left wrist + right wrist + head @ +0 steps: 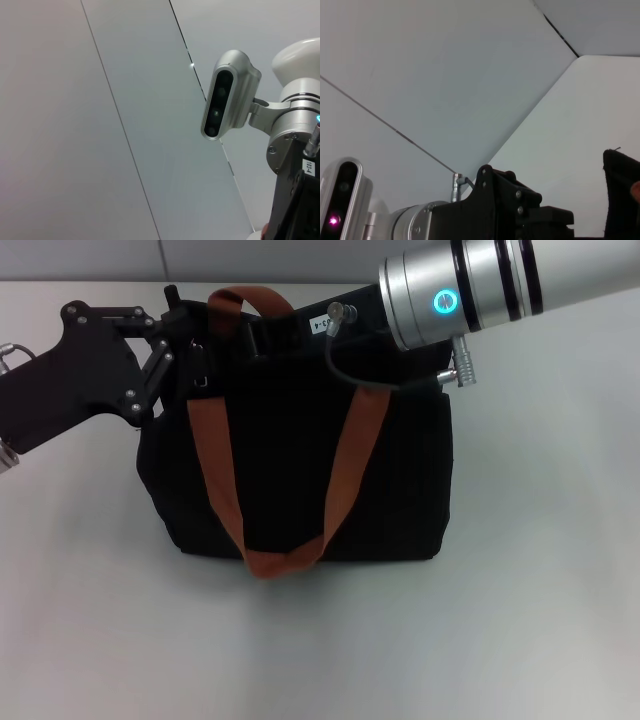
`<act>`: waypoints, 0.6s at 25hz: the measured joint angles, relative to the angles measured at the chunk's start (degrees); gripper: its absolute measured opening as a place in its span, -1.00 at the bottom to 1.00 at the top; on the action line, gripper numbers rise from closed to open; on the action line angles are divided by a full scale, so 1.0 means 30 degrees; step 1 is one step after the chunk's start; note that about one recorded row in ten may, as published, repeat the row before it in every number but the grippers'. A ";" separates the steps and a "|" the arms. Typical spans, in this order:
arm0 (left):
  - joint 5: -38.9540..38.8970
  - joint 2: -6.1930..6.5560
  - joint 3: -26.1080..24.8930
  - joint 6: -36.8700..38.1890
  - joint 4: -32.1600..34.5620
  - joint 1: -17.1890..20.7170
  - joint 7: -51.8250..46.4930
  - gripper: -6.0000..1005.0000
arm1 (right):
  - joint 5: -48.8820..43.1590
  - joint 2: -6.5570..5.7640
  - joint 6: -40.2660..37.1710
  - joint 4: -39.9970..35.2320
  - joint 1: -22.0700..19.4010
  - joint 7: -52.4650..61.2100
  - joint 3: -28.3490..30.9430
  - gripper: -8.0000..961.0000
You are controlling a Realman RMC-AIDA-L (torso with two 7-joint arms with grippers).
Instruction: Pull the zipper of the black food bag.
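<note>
The bag (pixel 300 470) stands upright on the bench (pixel 320 650), its front face toward the head camera. Nearest on it is one strap (pixel 285 562), whose loop hangs down the front face to the bag's lower edge. The second strap (pixel 245 300) arches over the bag's top at the far left.

At the bag's top left corner is the left claw (pixel 185 345), reaching in from the left, its black linkage against the upper edge just beside the far strap. It is nearly closed, but its fingertips merge with the black fabric, so I cannot tell whether it has hold of anything.

The right arm (pixel 480 295) comes in from the right above the bag's top right corner, and its silver wrist hides that part of the top edge. The right claw (pixel 270 335) appears as a dark block over the bag's top, between the far strap and the wrist; I cannot tell its opening.

The zipper's small metal pull is visible at the bag's top left, beside the left claw; the zip line should lie along the bag's top edge, somewhere between the two claws.

The step in hand seems to be holding the top edge before drawing the tab along. To do it well, one claw should pin the fabric at the end of the zip line while the other pulls the tab straight along the line, low and level, so the bag neither lifts nor tips. Keep clear of the straps, which are easy to snag.
</note>
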 joint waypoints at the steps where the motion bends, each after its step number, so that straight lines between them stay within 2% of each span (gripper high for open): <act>1: -0.0001 -0.0001 0.0000 0.0004 0.0001 0.0013 0.0001 -0.80 | -0.0003 -0.0002 0.0031 -0.0003 0.0006 -0.0028 -0.0017 -0.84; 15: 0.0000 0.0028 -0.0024 0.0109 0.0000 0.0127 0.0001 -0.79 | -0.0899 -0.0096 0.0061 -0.1008 -0.0112 0.0267 -0.0156 -0.99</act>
